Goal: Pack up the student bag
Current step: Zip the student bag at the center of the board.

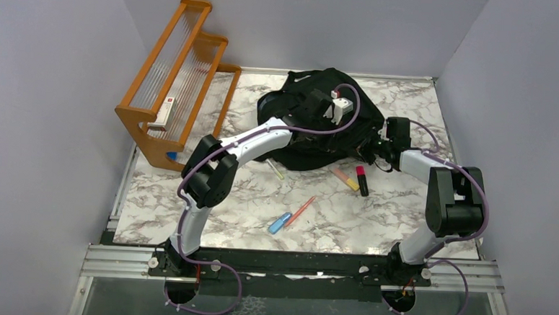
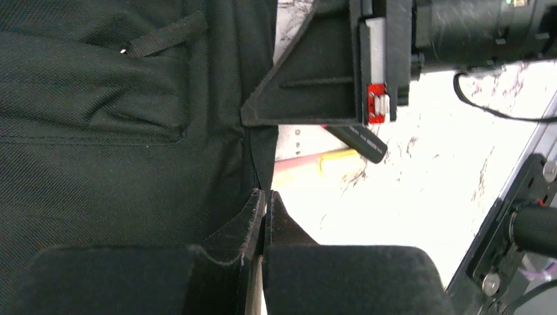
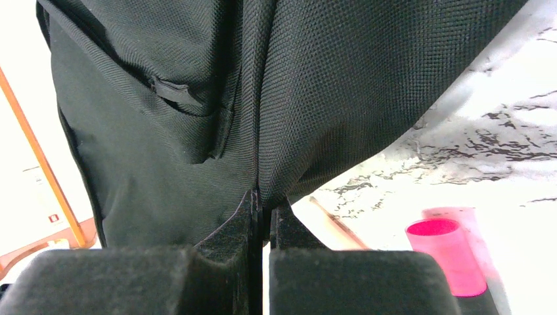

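Observation:
The student bag (image 1: 311, 127) is a black fabric backpack lying at the back middle of the marble table. My left gripper (image 1: 350, 124) reaches over it and is shut on a fold of its edge; in the left wrist view the jaws (image 2: 265, 195) pinch the black fabric (image 2: 98, 131). My right gripper (image 1: 370, 143) is at the bag's right side, shut on the same edge a little further along. In the right wrist view its tips (image 3: 263, 199) clamp the hanging fabric (image 3: 197, 98). The right gripper's finger (image 2: 309, 85) shows in the left wrist view.
A wooden rack (image 1: 176, 80) stands at the back left. In front of the bag lie a yellow highlighter (image 1: 276, 169), an orange highlighter (image 1: 344, 177), a black marker with a pink cap (image 1: 362, 180), an orange pen (image 1: 301, 210) and a blue item (image 1: 280, 222).

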Controlling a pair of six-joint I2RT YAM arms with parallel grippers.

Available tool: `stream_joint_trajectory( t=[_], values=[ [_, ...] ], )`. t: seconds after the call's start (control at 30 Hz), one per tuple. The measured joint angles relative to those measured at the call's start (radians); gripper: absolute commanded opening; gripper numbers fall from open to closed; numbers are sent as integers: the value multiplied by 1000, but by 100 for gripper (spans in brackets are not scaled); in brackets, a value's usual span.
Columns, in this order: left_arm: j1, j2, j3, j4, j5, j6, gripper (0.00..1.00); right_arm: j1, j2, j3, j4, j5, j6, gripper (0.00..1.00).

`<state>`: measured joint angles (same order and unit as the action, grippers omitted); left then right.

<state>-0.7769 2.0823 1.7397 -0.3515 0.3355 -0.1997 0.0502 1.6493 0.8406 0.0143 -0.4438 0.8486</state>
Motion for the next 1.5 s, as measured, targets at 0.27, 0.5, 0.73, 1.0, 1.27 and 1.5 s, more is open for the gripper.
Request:
stream_joint_trajectory(
  t=[0.27, 0.5, 0.73, 1.0, 1.27, 1.5],
  values=[
    [0, -22, -15, -43, 97, 115, 0, -7, 0, 0, 13, -26, 0, 1],
    [6, -48, -33, -99, 120, 202, 0, -17, 1, 0, 13, -34, 0, 1],
    [38, -114, -72, -130, 101, 228, 0, -22, 8, 0, 14, -34, 0, 1],
    [120, -187, -136, -150, 79, 221, 0, -54, 11, 0, 15, -36, -3, 1],
    [243, -257, -200, -143, 70, 206, 0, -57, 13, 3, 14, -36, -8, 1],
    [289, -280, -237, -109, 60, 190, 0, -58, 13, 6, 14, -36, -13, 1]
  ],
)
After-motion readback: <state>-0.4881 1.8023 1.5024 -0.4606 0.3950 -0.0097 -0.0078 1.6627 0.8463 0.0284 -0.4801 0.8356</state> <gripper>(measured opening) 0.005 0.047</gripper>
